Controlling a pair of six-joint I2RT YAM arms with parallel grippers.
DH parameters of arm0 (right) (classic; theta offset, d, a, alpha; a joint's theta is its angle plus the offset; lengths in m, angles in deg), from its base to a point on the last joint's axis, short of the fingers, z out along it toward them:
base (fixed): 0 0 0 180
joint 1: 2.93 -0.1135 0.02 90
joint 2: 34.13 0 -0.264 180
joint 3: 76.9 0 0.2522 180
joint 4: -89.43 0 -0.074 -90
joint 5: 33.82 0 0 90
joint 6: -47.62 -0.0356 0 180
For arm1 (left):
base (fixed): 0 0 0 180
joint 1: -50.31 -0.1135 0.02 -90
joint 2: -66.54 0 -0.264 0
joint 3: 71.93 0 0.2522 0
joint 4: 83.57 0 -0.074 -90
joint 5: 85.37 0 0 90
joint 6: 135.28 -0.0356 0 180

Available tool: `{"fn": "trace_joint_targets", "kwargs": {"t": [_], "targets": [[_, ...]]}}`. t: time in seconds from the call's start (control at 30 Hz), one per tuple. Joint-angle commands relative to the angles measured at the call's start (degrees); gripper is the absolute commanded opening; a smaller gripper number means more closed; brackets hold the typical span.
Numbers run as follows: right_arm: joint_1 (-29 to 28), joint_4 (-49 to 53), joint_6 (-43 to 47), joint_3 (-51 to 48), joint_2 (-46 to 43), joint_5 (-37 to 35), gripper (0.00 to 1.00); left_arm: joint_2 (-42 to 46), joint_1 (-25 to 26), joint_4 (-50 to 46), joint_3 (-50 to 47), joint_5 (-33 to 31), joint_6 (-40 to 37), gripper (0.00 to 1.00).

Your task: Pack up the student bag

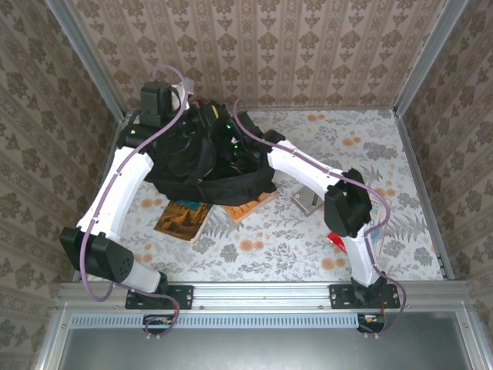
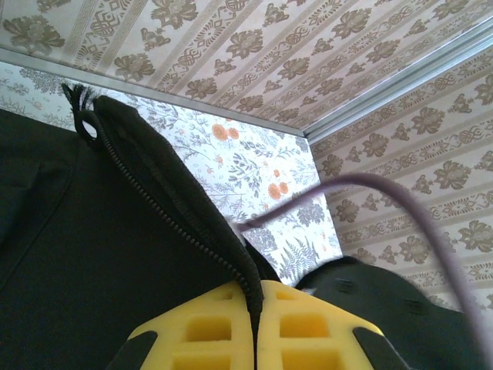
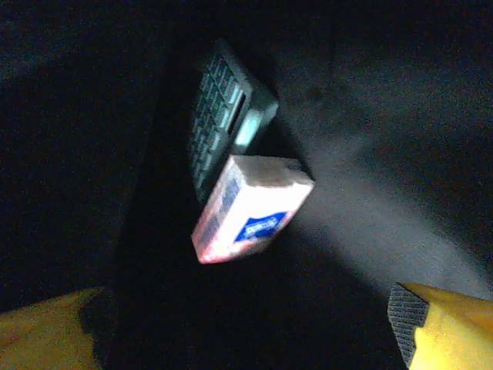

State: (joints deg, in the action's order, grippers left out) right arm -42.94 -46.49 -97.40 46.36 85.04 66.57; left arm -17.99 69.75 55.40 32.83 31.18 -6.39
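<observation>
The student bag is a large black backpack lying at the back left of the table, with its top open. My left gripper is shut on the bag's black zipper edge and holds it up at the bag's back left. My right gripper is inside the dark bag, its yellow fingers wide open with nothing between them. Beyond them lies a small white box with a blue label, apart from both fingers. It rests against a dark calculator.
A book with an orange and dark cover lies on the table in front of the bag. An orange book pokes out from under the bag's front edge. A small grey object and a red item lie by the right arm.
</observation>
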Motion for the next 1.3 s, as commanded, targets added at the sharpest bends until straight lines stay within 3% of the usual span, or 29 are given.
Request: {"fn": "trace_joint_targets", "kwargs": {"t": [0.0, 0.2, 0.37, 0.43, 0.5, 0.6, 0.7, 0.87, 0.97, 1.07, 1.27], "targets": [[0.17, 7.49, 9.14, -4.22, -8.92, -7.04, 0.97, 1.83, -0.37, 4.23, -0.94, 0.63, -0.22, 0.0], [2.57, 11.29, 12.89, -15.83, -23.19, -17.65, 1.0, 1.83, -0.21, 4.98, -3.56, 0.68, -0.38, 0.0], [14.91, -2.36, 8.75, -38.04, -38.88, -7.52, 1.0, 2.0, 0.45, 5.21, -5.21, 0.53, -0.47, 0.0], [19.39, -2.37, 9.3, -42.75, -43.0, -4.52, 1.0, 2.16, 1.0, 5.18, -5.48, 0.35, -0.45, 0.0], [22.01, 1.01, 10.81, -46.09, -45.99, -7.64, 1.0, 2.42, 1.54, 4.91, -5.69, 0.13, -0.64, 0.0], [24.69, 9.56, 12.92, -48.11, -48.07, -15.97, 1.0, 3.3, 2.39, 4.71, -6.63, -0.99, -1.01, 0.0], [28.83, 9.99, 13.38, -53.99, -51.72, -19.88, 1.0, 4.2, 2.94, 5.46, -8.29, -1.81, -1.23, 0.0], [44.6, 8.54, 7.15, -65.42, -57.28, -17.05, 1.0, 4.49, 2.71, 5.6, -8.83, -2.0, -1.7, 0.0], [49.23, 10.92, 6.15, -68.06, -59.64, -24.46, 1.0, 4.64, 2.44, 5.95, -9.08, -1.52, -1.46, 0.0], [53.0, 16.32, 3.16, -67.79, -58.45, -30.78, 1.0, 4.82, 2.12, 6.28, -9.44, -1.33, -1.32, 0.0], [60.73, 16.16, 2.49, -71.44, -54.39, -30.86, 1.0, 4.9, 1.52, 6.99, -9.71, -0.44, -0.59, 0.0]]}}
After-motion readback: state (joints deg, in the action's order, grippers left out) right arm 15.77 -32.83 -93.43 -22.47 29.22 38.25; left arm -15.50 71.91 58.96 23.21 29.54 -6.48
